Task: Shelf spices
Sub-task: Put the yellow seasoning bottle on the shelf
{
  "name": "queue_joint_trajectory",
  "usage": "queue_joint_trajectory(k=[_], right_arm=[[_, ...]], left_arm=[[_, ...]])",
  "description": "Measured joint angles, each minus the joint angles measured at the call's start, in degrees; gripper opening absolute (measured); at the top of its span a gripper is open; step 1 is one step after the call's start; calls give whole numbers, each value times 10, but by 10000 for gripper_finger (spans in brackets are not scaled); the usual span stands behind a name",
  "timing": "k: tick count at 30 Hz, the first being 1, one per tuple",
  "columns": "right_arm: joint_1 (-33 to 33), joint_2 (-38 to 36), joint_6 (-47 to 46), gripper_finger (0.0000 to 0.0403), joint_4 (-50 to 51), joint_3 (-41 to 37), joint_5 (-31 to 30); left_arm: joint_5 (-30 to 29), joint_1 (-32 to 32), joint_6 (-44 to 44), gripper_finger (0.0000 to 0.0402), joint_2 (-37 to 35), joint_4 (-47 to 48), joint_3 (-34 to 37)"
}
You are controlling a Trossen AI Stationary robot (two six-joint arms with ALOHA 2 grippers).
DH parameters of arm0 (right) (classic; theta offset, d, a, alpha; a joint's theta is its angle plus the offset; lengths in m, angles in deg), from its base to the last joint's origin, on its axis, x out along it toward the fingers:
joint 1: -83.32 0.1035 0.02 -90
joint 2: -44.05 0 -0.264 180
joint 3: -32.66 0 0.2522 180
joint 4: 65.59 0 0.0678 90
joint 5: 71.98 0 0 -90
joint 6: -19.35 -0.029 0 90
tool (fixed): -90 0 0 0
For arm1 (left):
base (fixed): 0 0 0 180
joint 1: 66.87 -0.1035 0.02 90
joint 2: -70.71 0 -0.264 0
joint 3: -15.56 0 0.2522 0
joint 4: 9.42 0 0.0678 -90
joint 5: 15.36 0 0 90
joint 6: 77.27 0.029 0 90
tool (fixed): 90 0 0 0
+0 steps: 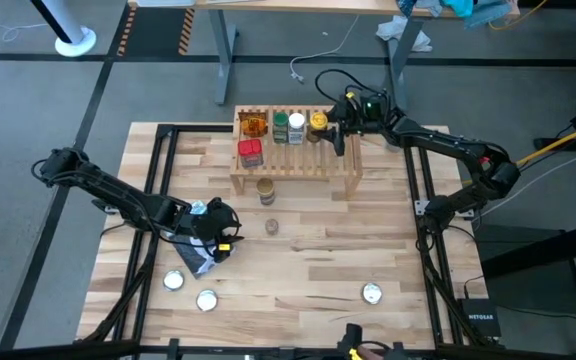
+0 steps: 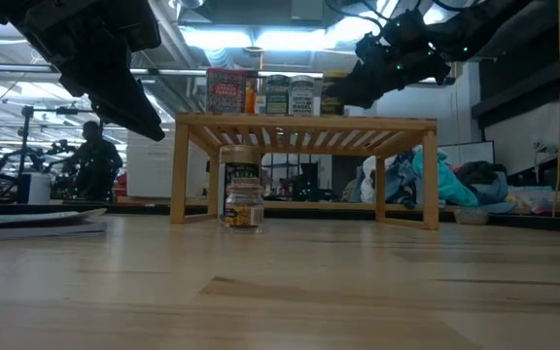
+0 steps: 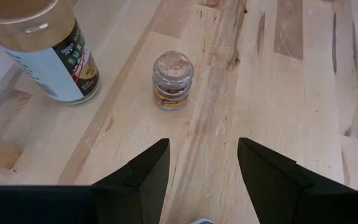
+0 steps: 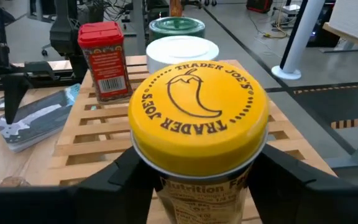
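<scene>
The light-wood shelf [image 1: 296,160] stands at the table's far middle. On its slats are an orange packet [image 1: 254,125], a red tin [image 1: 251,152], a green-lidded jar [image 1: 280,127] and a white-lidded jar [image 1: 297,127]. At that row's right end is a yellow-lidded jar [image 4: 197,115], with my right gripper [image 1: 338,130] opening around it. A tan-lidded jar [image 1: 265,190] and a small clear jar [image 3: 173,79] stand on the table in front of the shelf. My left gripper [image 3: 197,168] hangs open, above the table to the left of the small clear jar, touching nothing. My right gripper is letting go of the yellow-lidded jar's body just under the lid [image 4: 154,177], one finger on each side. The fingers come nearly level from the table's right side. The jar is upright on the far part of the shelf's top; its base is out of view.
A blue-and-white pouch [image 1: 200,252] lies under my left arm's wrist. Three flat silver discs [image 1: 174,280], [image 1: 206,298], [image 1: 372,293] lie near the table's front edge. Bare wood lies between the shelf and the discs.
</scene>
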Motion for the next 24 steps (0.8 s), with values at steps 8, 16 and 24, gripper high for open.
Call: queue_joint_trajectory(k=[8,16,24], right_arm=[[-4,2,0,279,1,0,6],[-4,2,1,283,-7,0,1],[-4,2,0,284,-50,0,10]], left_arm=[[0,0,0,182,0,0,0],[0,0,0,182,0,0,0],[0,0,0,182,0,0,0]])
